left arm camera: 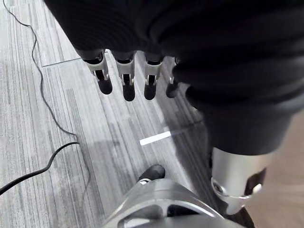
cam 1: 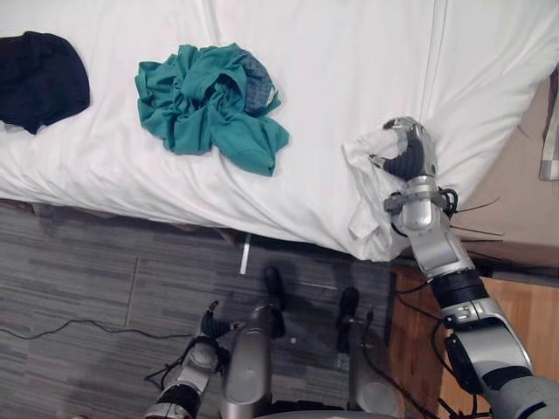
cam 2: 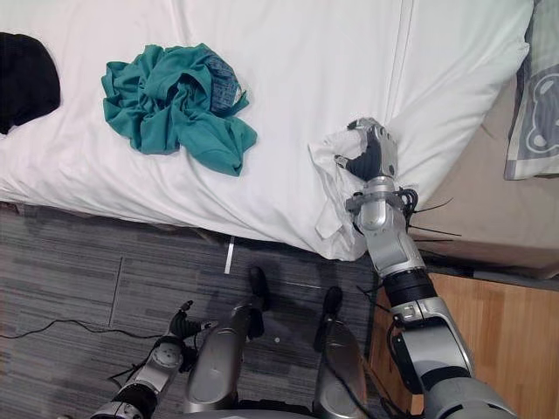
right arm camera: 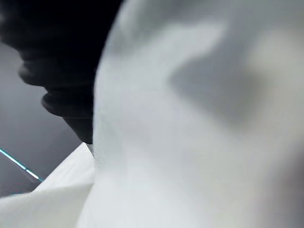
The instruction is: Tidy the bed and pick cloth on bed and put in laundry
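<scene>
A crumpled teal cloth (cam 1: 210, 105) lies on the white duvet (cam 1: 349, 61) near the bed's middle. A dark navy cloth (cam 1: 39, 78) rests at the far left of the bed. My right hand (cam 1: 409, 155) is at the duvet's near right corner, closing on a bunched fold of white duvet fabric (cam 2: 336, 170), which sits gathered beside the hand and drapes over the bed's edge. White fabric (right arm camera: 190, 118) presses close against the hand in the right wrist view. My left hand (left arm camera: 126, 78) hangs low over the grey floor, fingers relaxed and holding nothing, well away from the bed.
The bed's near edge runs across the view above the grey carpet floor (cam 1: 105, 297). A tan sheet (cam 2: 472, 218) is bared right of the duvet, with a grey patterned pillow (cam 2: 533, 96) at the far right. A wooden bedside table stands at lower right.
</scene>
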### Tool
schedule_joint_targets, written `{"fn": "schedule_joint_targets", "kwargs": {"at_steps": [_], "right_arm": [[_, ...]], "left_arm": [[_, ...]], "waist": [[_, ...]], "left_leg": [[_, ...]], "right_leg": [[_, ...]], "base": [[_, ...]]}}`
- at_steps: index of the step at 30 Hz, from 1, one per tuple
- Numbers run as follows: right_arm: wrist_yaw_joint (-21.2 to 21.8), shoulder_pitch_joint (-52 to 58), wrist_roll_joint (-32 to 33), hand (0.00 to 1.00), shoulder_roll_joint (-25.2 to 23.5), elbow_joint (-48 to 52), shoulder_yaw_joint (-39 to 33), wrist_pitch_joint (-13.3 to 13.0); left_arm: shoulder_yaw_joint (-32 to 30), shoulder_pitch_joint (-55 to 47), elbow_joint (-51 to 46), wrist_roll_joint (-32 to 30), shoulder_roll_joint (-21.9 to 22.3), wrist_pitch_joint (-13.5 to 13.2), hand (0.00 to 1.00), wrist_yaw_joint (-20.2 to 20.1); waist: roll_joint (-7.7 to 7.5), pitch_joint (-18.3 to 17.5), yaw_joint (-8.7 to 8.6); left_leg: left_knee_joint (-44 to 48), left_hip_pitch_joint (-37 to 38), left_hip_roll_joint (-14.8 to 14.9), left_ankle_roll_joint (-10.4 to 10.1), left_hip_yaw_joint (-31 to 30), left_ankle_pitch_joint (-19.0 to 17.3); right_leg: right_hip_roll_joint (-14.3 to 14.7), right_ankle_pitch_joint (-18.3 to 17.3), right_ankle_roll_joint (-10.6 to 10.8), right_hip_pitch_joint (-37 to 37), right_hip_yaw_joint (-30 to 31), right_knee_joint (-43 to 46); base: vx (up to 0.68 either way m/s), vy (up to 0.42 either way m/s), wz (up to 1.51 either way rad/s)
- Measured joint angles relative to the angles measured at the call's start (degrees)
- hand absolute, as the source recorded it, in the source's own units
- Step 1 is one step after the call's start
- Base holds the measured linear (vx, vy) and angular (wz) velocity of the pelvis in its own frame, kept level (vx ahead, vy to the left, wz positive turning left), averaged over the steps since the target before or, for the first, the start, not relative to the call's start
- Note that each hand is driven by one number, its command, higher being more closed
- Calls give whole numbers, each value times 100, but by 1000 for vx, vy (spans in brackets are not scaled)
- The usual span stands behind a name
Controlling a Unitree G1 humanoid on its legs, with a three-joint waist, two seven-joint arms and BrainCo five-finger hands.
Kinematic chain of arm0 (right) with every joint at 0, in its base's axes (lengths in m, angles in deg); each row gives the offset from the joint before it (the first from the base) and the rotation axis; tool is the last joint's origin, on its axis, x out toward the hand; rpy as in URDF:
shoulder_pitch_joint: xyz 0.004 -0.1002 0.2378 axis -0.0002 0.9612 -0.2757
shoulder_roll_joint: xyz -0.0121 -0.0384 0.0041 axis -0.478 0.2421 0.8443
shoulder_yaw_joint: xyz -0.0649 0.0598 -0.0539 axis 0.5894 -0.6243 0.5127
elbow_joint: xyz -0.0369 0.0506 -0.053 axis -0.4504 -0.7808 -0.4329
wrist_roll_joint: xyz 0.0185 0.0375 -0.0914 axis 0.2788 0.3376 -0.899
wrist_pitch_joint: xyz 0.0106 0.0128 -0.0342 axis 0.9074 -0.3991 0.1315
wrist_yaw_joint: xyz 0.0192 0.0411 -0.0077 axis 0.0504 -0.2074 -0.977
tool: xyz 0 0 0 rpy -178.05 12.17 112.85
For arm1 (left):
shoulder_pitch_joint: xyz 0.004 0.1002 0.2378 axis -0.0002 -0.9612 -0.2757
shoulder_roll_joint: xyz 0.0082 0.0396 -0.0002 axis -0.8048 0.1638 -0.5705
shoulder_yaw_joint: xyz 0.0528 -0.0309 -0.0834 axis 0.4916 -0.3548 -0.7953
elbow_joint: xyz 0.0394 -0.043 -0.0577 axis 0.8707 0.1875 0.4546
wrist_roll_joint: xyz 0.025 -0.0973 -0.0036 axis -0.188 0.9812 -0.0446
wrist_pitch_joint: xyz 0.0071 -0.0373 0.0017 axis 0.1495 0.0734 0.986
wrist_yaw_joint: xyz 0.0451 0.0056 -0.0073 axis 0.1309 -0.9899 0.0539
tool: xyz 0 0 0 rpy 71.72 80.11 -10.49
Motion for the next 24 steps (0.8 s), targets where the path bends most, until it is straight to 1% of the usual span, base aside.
{"fn": "schedule_joint_targets", "kwargs": {"at_steps": [4, 6, 7, 9, 11, 12, 13, 15, 16, 18, 19, 20, 22, 24], "right_arm": [[20, 370, 1, 100, -53, 158, -393, -2], [50, 1018, 7, 100, -142, 541, -842, 7], [53, 1180, 10, 0, -175, 631, -967, 4], [54, 1587, 31, 0, -245, 798, -1370, 1], [31, 2010, 151, 0, -420, 806, -2062, 33], [-4, 2151, 191, 0, -481, 808, -2277, 55], [-78, 2530, 253, 0, -648, 803, -2846, 196], [-178, 2938, 434, 0, -778, 767, -3361, 371], [-251, 3149, 523, 0, -856, 759, -3599, 457], [-342, 3497, 778, 0, -993, 711, -4001, 536], [-384, 3576, 884, 0, -1049, 680, -4184, 583], [-422, 3697, 1001, 0, -1102, 621, -4494, 682], [-538, 3839, 1199, 0, -1102, 513, -4924, 816], [-715, 3992, 1473, 0, -1072, 533, -5321, 936]], "left_arm": [[95, -2, -19, -13, -25, 45, 0, -9], [124, -68, -134, -20, -19, 48, 0, -26], [132, -93, -175, -26, -18, 49, 0, -31], [124, -192, -315, -29, -11, 43, 0, -43], [111, -311, -338, -111, -19, 55, 0, -149], [95, -337, -338, -133, -22, 59, 0, -168], [78, -419, -344, -179, -16, 58, 0, -184], [70, -515, -354, -200, -12, 57, 0, -247], [61, -595, -356, -209, -10, 58, 0, -285], [-65, -732, -353, -220, 39, 60, 0, -295], [-132, -773, -353, -222, 71, 61, 0, -297], [-154, -841, -353, -223, 97, 66, 0, -311], [-172, -887, -348, -224, 103, 87, 0, -403], [-358, -891, -332, -214, 181, 192, 0, -396]], "waist": [[-30, 17, 5], [-57, 19, 0], [-62, 17, -14], [-90, 1, -126], [-176, -117, -312], [-210, -169, -335], [-291, -340, -358], [-359, -508, -396], [-390, -629, -451], [-412, -804, -542], [-410, -853, -558], [-391, -919, -612], [-375, -947, -628], [-350, -965, -680]], "left_leg": [[-82, 231, 0, -49, 9, 34], [-214, 556, -28, -72, 17, 50], [-283, 644, -50, -86, 21, 67], [-507, 860, -131, -75, 12, 170], [-865, 1082, -216, -79, 15, 354], [-956, 1147, -240, -96, 27, 386], [-1135, 1299, -281, -89, 68, 447], [-1246, 1486, -298, -88, 104, 449], [-1309, 1570, -310, -88, 129, 449], [-1426, 1760, -324, -89, 215, 448], [-1459, 1813, -328, -89, 261, 448], [-1506, 1900, -341, -89, 309, 448], [-1547, 2007, -344, -91, 418, 446], [-1608, 2088, -334, -100, 491, 455]], "right_leg": [[5, -22, -14, 166, 14, 38], [1, -48, -17, 453, 12, -8], [-7, -55, -10, 516, 13, -21], [-46, -104, 63, 663, 2, -61], [-70, -103, 77, 768, -7, -154], [-68, -97, 85, 795, -5, -182], [-51, -76, 110, 884, 13, -259], [-38, -59, 130, 1064, 30, -383], [-34, -52, 140, 1141, 46, -448], [-17, -24, 165, 1257, 123, -566], [-13, -15, 176, 1301, 163, -597], [-12, -10, 179, 1351, 208, -616], [-5, -7, 184, 1374, 322, -613], [10, 7, 194, 1368, 411, -607]], "base": [[-27, -28, -2], [0, 0, 0], [0, 0, 0], [11, -10, 6], [29, -23, 4], [74, -18, -6], [86, -5, -9], [111, -3, -11], [120, 6, -13], [85, 19, -21], [65, 26, -27], [48, 36, -26], [19, 28, -28], [-20, 18, -24]]}}
